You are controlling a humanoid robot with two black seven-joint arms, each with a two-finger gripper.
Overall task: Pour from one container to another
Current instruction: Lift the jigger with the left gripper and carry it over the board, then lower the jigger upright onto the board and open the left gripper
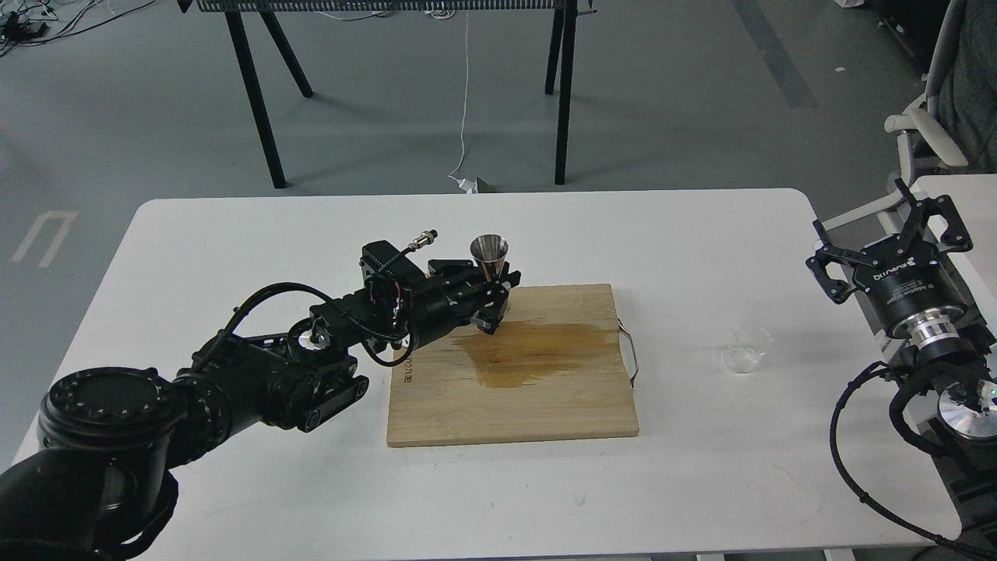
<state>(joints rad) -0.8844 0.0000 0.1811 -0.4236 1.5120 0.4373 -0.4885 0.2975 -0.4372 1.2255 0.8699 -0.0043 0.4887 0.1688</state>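
Note:
My left gripper is shut on the steel jigger, held upright just over the back left part of the wooden cutting board. The jigger's upper cone stands above the fingers; its lower cone is mostly hidden by them. The small clear glass cup stands on the white table to the right of the board. My right gripper hangs open at the table's right edge, above and to the right of the cup, holding nothing.
A brown wet stain spreads over the board's middle. The board has a metal handle on its right side. The lemon is hidden behind my left arm. A white table edge runs behind; black table legs stand beyond.

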